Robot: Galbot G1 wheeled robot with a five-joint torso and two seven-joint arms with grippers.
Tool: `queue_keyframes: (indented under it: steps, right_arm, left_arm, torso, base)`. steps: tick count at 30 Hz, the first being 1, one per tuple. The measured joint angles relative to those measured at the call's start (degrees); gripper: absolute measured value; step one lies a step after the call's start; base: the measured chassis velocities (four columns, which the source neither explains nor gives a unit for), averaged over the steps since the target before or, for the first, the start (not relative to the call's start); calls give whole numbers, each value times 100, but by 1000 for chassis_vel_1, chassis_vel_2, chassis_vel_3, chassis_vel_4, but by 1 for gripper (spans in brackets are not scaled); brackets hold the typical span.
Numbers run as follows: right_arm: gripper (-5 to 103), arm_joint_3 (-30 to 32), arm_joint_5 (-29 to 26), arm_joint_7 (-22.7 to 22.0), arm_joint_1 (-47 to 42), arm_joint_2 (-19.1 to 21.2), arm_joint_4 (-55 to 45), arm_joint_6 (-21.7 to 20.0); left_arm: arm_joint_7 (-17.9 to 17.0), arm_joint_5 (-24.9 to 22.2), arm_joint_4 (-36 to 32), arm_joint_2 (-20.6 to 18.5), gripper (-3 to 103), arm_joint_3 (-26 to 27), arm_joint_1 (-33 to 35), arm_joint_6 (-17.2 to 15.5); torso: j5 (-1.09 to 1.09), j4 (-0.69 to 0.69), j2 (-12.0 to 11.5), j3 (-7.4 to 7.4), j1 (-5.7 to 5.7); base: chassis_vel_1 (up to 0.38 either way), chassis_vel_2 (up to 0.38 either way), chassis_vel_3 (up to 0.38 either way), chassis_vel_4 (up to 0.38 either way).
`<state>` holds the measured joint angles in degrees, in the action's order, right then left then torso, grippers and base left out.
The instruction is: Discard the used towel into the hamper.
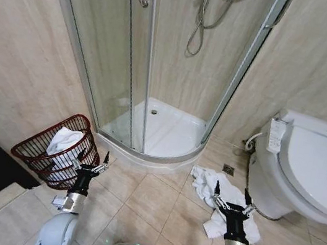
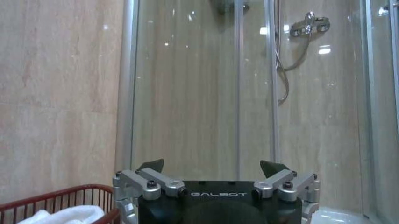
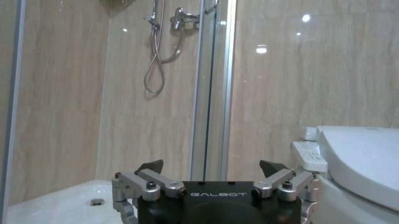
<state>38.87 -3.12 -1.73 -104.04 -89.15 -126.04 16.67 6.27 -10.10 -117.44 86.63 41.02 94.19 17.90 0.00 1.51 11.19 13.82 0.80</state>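
1. White towel [image 1: 220, 201], crumpled on the tiled floor beside the toilet [image 1: 306, 171]: not yet picked up.
2. Hamper [image 1: 39, 155] by the shower enclosure [image 1: 160, 65], very near it, already holding white cloth [image 1: 63, 140].
3. Right gripper [image 1: 231, 197] above the towel, fingers spread, empty.
4. Left gripper [image 1: 89, 163] beside the hamper, fingers spread, empty.
5. Grasping, carrying, dropping all apparently left.

White towel [image 1: 220, 201] on beige floor tiles [image 1: 150, 202], another seemingly white cloth [image 1: 63, 141] inside the dark reddish-brown open-weave hamper [image 1: 41, 162].
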Motion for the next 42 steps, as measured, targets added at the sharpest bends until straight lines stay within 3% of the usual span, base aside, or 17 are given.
queue_keyframes:
  steps: [13, 20, 27, 35, 42]
  right_arm:
    - [100, 13, -19, -1, -8, 8, 13, 54]
    - [100, 29, -31, -1, -7, 12, 29, 72]
    - [100, 30, -31, -1, -6, 12, 36, 78]
    - [100, 32, -35, -7, -9, 16, 67, 97]
    - [100, 34, -40, -15, -16, 23, 69, 100]
  left_arm:
    - [-5, 12, -4, 18, 100, 1, 0, 40]
    - [-4, 20, 1, 24, 100, 0, -3, 71]
    - [-4, 24, 5, 23, 100, 0, 5, 76]
    - [8, 68, 40, 35, 100, -9, 7, 97]
    - [7, 73, 49, 43, 100, -9, 1, 122]
  torso:
    - [0, 0, -264, -194, -71]
    - [0, 0, -494, -395, -77]
    - [0, 0, -555, -462, -78]
    - [0, 1, -755, -647, -78]
    - [0, 3, -801, -698, -79]
  base:
    - [0, 0, 0, 0]
    - [-55, -58, -52, -68]
    - [-30, -31, -16, -23]
    - [0, 0, 0, 0]
    - [0, 0, 0, 0]
